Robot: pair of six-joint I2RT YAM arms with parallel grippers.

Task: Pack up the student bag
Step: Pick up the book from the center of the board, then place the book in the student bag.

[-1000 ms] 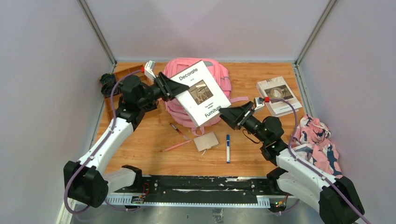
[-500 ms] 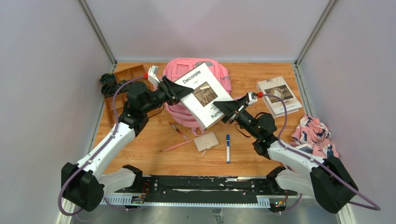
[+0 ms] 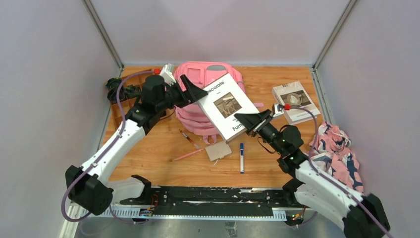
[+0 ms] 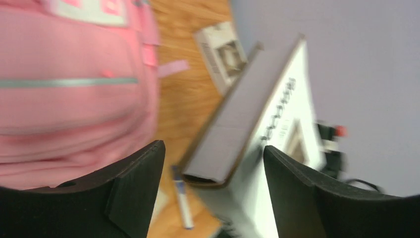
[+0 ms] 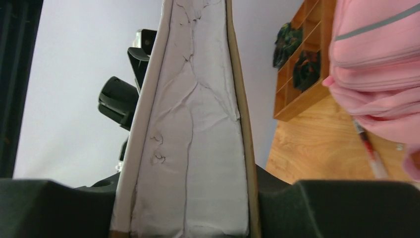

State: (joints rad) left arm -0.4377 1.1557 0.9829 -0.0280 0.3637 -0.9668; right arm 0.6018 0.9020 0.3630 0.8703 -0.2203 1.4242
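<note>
holding the big white book [image 3: 225,104] by its lower right corner, the right fingers [image 3: 247,120] are clamped on it. it hangs tilted over the student bag [image 3: 208,79], which lies flat on the desk [image 3: 163,168] in the upper middle of the top view. the left fingers [image 3: 195,92] are spread wide just beside the book's upper left edge, gripping nothing.

the likeliest trouble, i judge, is the book twisting or slipping out: one corner grip carries a broad cover, so a quick swing could lever it loose. the spread left fingers are close enough to knock it. no view shows an open mouth on the bag, so lowering the book may only press on shut fabric.

the right wrist view shows what the top view hides: the book's creased white edge wedged between the two pads [image 5: 337,206]. the left wrist view shows the book apparently clear of both open fingers. the top view takes in a second book [image 3: 295,100] at upper right, a floral cloth [image 3: 337,148] at the right edge and a marker [image 3: 241,157] below the bag.
</note>
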